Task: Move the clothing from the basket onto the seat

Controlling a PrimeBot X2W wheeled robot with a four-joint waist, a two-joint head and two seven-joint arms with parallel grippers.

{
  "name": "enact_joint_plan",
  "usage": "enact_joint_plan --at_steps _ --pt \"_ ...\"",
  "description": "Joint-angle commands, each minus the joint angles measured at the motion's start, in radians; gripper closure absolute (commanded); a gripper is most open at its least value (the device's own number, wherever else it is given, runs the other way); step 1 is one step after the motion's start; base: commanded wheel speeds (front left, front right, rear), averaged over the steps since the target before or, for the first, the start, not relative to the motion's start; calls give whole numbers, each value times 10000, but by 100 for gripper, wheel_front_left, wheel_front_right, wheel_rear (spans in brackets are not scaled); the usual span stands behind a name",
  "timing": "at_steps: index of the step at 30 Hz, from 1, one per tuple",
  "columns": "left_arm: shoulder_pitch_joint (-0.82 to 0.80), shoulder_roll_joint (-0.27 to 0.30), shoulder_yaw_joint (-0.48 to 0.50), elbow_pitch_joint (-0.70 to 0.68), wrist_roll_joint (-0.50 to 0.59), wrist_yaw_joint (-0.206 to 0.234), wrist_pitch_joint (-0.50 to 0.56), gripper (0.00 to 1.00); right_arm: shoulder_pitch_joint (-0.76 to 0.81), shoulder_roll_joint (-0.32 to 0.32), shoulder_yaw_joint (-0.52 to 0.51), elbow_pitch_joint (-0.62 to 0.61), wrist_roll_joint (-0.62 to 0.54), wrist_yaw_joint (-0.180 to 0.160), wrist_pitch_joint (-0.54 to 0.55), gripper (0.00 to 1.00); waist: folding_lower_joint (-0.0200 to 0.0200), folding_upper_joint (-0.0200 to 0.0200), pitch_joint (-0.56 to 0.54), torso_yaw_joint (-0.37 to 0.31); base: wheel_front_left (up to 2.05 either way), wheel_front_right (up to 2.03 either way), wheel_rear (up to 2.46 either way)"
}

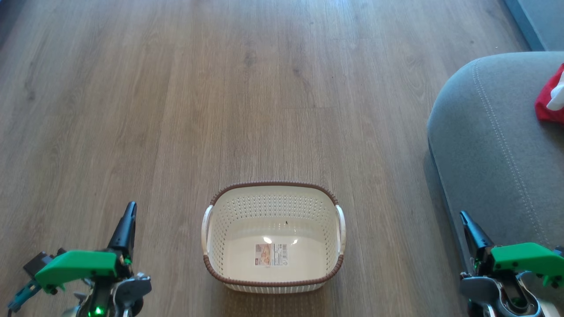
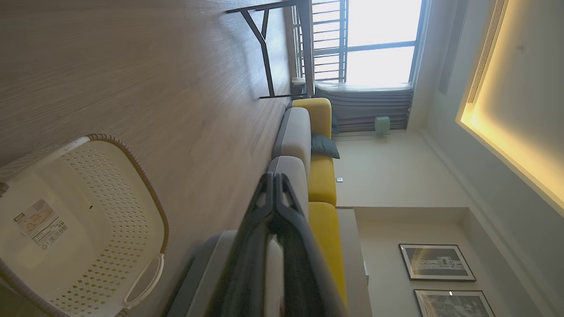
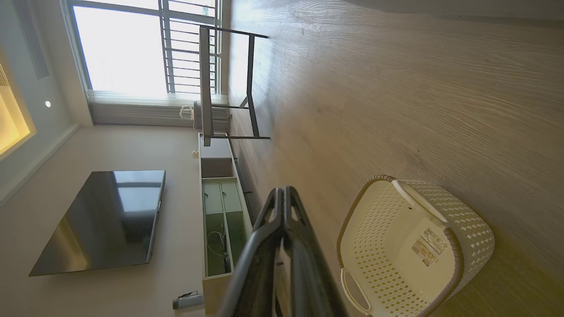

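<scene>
Nearest, the left gripper [image 1: 128, 211] sits at the near left and the right gripper [image 1: 465, 218] at the near right. Each has its two dark fingers pressed together with nothing between them, which both wrist views confirm. Between the two, a little farther out on the wooden floor [image 1: 264, 88], stands the basket [image 1: 273, 184]. Its long axis runs left to right, with a handle at each end. It is empty, and the label sticker [image 1: 271, 254] on its bottom is plainly visible. To the right, starting just beside the right gripper and running away from it, is the grey seat [image 1: 484, 145] with its rounded corner and pale seams. The clothing [image 1: 548, 99], red with a bit of white, lies on the seat at the far right, cut off by the picture's edge, so its long axis cannot be told. It lies far and to the right of both sets of fingers, well apart from the basket, and the right arm is clearly the nearer one. With the basket bare and the fabric on the cushion, the transfer is still to be done. The tidying would fall to the right arm, reaching forward and rightward over the seat.
</scene>
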Motion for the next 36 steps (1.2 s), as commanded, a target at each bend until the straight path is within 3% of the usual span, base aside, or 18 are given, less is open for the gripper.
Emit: enact_joint_plan --at_steps 1,9,36 --pt "-564 31 453 -389 -239 -88 127 100 -568 -45 143 -353 343 65 119 100 0 0 0 -4 0 0 0" --pt "-627 -68 631 -477 -911 -165 341 100 -690 -20 94 -356 1249 69 332 100 0 0 -2 -30 0 0 0" --pt "-626 -68 629 -479 -912 -165 339 100 -690 -20 96 -356 1250 69 331 100 0 0 -2 -30 0 0 0"
